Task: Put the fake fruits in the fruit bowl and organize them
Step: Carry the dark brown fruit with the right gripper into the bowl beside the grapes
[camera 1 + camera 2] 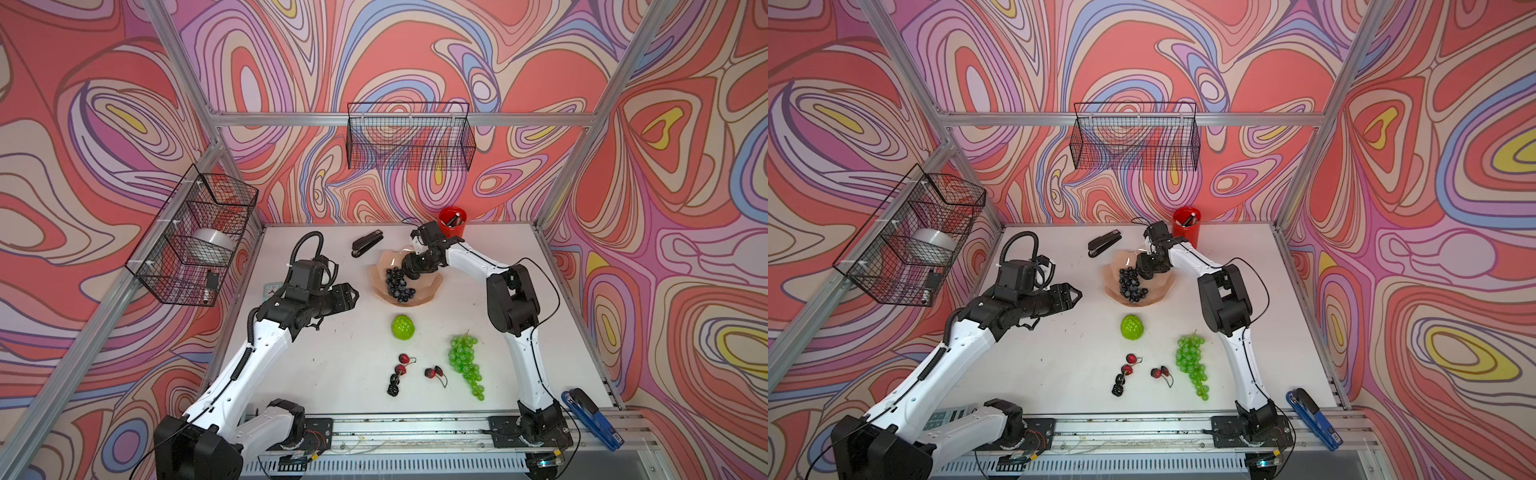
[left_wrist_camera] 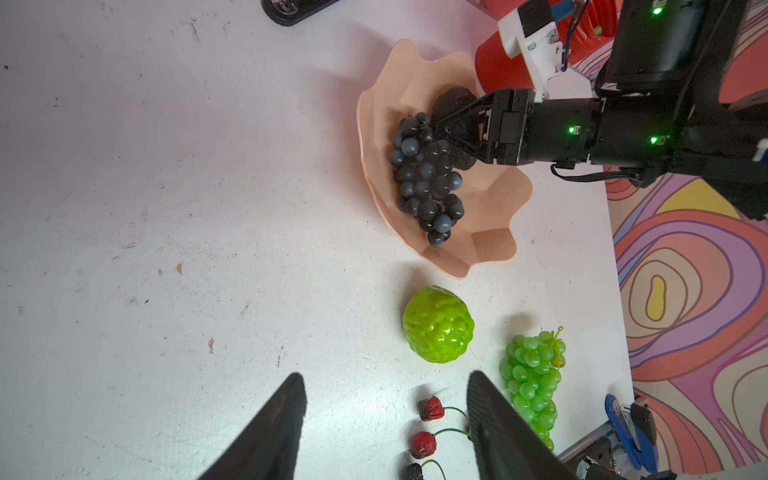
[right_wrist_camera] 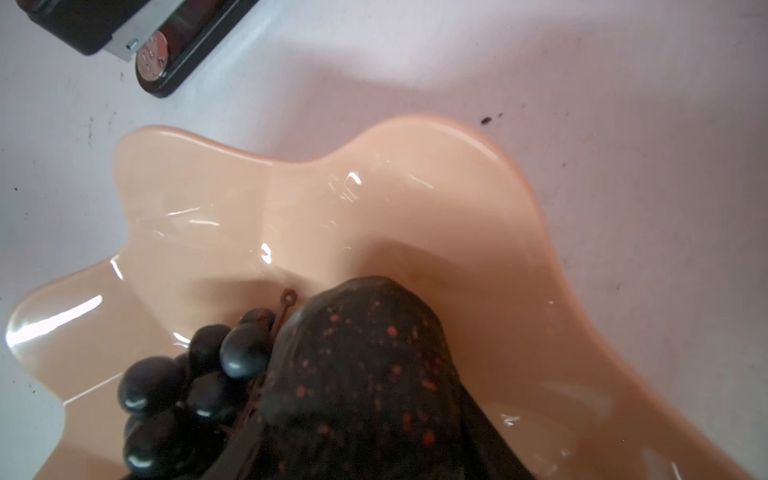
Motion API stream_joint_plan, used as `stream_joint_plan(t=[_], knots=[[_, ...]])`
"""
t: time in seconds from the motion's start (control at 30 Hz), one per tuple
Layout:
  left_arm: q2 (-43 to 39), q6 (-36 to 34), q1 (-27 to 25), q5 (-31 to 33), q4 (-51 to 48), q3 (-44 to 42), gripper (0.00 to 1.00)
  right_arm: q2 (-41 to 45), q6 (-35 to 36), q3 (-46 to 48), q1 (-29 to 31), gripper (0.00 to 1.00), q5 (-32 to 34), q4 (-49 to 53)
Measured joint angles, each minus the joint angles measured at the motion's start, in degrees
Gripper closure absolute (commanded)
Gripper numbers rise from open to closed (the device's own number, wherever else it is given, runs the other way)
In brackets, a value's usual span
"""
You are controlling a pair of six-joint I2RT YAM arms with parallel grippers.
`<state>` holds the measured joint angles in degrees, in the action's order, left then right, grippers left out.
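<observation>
While the right gripper (image 2: 446, 133) clasps one dark, red-speckled avocado (image 3: 365, 374) inside the glossy peach fruit bowl (image 2: 490, 208), one dark purple grape bunch (image 2: 428, 183) lies against it. The left gripper (image 2: 385, 376) hangs parted, empty. Ahead of it lie one bumpy lime-green fruit (image 2: 438, 324), one green grape bunch (image 2: 532, 382), four cherries (image 1: 430, 372) and two blackberries (image 1: 392, 384).

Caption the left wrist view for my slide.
Right hand grips dark avocado inside peach bowl beside purple grapes; lime-green fruit, green grapes outside.
</observation>
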<state>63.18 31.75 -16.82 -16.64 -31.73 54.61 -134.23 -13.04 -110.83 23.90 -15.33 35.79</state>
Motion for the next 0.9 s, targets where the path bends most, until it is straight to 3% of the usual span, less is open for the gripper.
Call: stream_joint_plan(t=[0.6, 0.9], knots=[[0.6, 0.0, 0.0, 0.0, 0.0, -0.8, 0.35, -1.7, -4.7, -0.9, 0.3, 0.52, -6.3, -2.9], [0.7, 0.0, 0.0, -0.5, 0.0, -0.8, 0.33, -1.7, -5.6, 0.5, 0.9, 0.31, -6.9, -4.1]])
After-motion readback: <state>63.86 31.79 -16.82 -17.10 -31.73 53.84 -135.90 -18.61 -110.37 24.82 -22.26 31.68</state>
